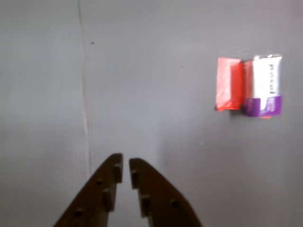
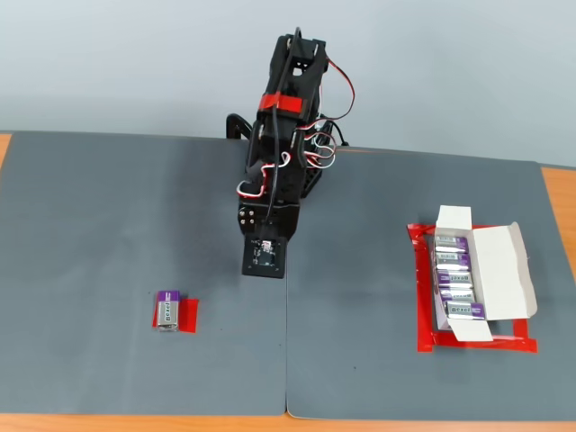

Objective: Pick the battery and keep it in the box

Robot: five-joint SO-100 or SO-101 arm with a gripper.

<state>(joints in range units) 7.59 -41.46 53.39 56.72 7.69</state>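
Observation:
A silver battery with a purple end point(image 1: 262, 85) lies on the grey mat, partly over a red tape patch point(image 1: 228, 84), at the right of the wrist view. My gripper point(image 1: 126, 163) hovers well to the left of it and nearer the bottom edge, shut with nothing between its fingers. The fixed view puts the battery point(image 2: 166, 310) at the front left and the arm point(image 2: 279, 180) in the middle, its fingertips hidden beneath it. The white box point(image 2: 499, 270) sits open at the right, with several identical batteries point(image 2: 454, 279) lined up inside.
A red tape outline point(image 2: 423, 297) frames the box. Two grey mats meet at a seam point(image 2: 286, 360) running front to back under the arm. Bare wooden table edge point(image 2: 562, 207) shows at the far right.

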